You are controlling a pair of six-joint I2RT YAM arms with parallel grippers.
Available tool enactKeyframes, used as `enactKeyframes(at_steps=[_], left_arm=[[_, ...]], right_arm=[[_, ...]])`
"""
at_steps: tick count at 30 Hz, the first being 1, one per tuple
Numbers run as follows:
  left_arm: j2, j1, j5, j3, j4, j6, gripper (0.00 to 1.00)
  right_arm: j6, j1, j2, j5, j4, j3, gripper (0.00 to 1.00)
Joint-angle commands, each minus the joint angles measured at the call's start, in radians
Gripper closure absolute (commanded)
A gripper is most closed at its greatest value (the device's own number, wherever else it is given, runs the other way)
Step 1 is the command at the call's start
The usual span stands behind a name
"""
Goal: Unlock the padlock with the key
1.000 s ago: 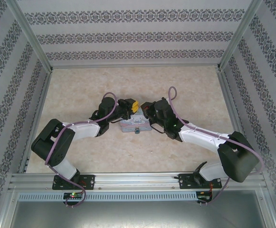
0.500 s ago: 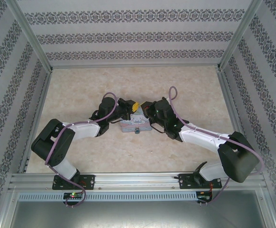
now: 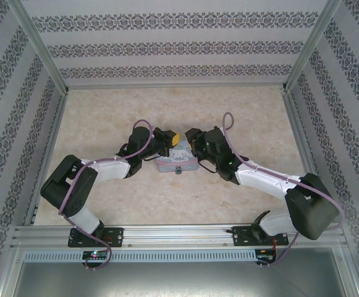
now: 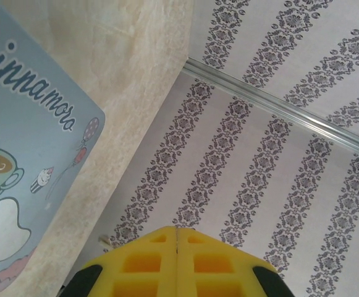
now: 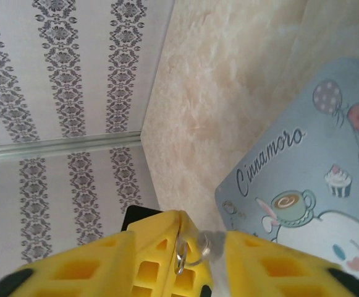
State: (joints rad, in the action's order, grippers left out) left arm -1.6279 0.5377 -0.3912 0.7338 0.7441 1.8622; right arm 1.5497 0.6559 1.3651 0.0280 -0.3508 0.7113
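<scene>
The pale-blue cartoon tin lies flat about the middle of the worktop, well apart from every edge and corner; the padlock, a tiny blue-teal body, sits at the tin's side that faces the near edge, and its shackle is too small to make out from above. Both arms reach inward over the far side of the tin, their tips close together.

The left end effector is closed on the key; in its wrist view the two yellow fingers meet along a single seam, with a corner of the tin to the left of them; from above it hangs over the tin's far left corner.

The right end effector stands narrowly parted; the key, a thin grey sliver on a small wire ring, sits in the gap between the yellow fingers, the ring at the left end effector's fingertips; whether either right finger presses the key I cannot tell. The tin's printed lid lies beyond to the right; from above, this end effector is over the tin's far right corner.
</scene>
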Motion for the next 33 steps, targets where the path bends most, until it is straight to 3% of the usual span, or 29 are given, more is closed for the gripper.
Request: enactKeyframes(at_steps=[1, 13, 22, 33], left_arm=[[0.024, 0.004, 0.017, -0.001, -0.007, -0.076, 1.00], [0.054, -0.007, -0.015, 0.059, -0.152, -0.361, 1.00], [0.070, -0.010, -0.022, 0.214, -0.315, -0.583, 1.00], [0.027, -0.011, 0.038, 0.259, -0.242, -0.664, 1.00]], right_arm=[[-0.050, -0.033, -0.032, -0.039, 0.042, 0.002, 0.49], [-0.213, -0.148, -0.044, -0.233, 0.232, 0.064, 0.27], [-0.301, -0.204, -0.060, -0.328, 0.399, 0.171, 0.20], [-0.259, -0.266, -0.014, -0.450, 0.376, 0.238, 0.18]])
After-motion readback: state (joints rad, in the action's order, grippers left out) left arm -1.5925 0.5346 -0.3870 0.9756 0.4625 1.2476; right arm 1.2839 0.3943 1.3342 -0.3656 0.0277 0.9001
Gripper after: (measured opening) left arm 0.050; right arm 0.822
